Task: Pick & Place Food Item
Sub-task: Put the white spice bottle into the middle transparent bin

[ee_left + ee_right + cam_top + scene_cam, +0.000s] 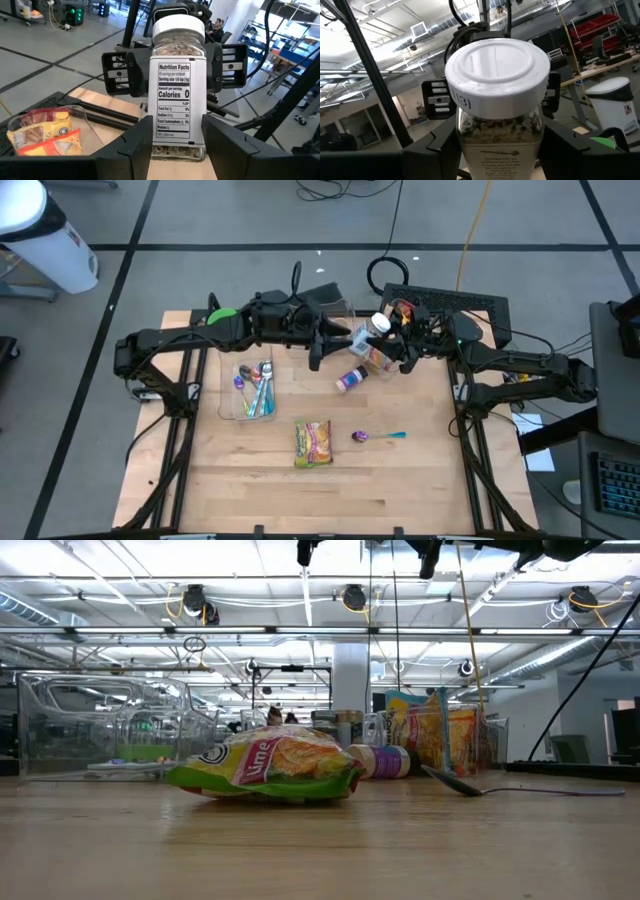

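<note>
Handover risk is the main thing here: both tools grip the same spice jar (pixel 375 340) in mid-air, above the counter (pixel 420 470). The left tool (pixel 176 142) clamps the jar's lower body from both sides, its fingers (pixel 127 150) flat against the glass beside the nutrition label. The right tool (pixel 499 137) faces it, jaws closed on the jar just under the white lid (pixel 495 67). Neither tool is wide; each stands partly closed around the jar's width.

With two grips on one rigid jar, any move by one arm that the other does not follow would twist or shear it between the pads. If one tool lets go before the other's hold is firm, I judge the smooth glass could slip and drop. Directly below the tools lies a small purple-labeled bottle (pixel 352 378) on its side, with a clear bin (pixel 395 315) holding snack packets just beside the right tool; a falling jar could strike either. Farther toward the front edge, well clear of both tools, lie a snack bag (pixel 313 443) and a spoon (pixel 375 437).
</note>
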Robot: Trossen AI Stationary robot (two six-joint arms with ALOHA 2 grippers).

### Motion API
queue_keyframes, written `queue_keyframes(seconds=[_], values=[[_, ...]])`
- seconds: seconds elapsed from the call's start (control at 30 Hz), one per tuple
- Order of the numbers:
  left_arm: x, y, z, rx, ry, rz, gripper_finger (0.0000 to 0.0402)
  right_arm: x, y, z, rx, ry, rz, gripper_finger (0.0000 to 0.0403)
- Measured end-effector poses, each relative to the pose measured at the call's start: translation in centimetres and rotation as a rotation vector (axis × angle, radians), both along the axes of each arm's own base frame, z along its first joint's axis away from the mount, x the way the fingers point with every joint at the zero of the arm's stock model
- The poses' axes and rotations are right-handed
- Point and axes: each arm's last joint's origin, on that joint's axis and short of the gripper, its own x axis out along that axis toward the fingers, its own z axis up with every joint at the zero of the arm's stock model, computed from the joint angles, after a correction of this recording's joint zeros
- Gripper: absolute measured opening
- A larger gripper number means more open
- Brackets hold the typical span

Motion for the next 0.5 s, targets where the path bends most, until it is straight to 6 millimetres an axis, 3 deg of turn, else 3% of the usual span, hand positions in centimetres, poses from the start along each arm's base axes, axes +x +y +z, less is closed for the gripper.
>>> queue_keyframes(seconds=[0.5], values=[[0.73,0.0,-0.77,-0.035,0.015,-0.041,0.0174,-0.05,0.08,0.16,-0.004,-0.017,0.023,0.0193]])
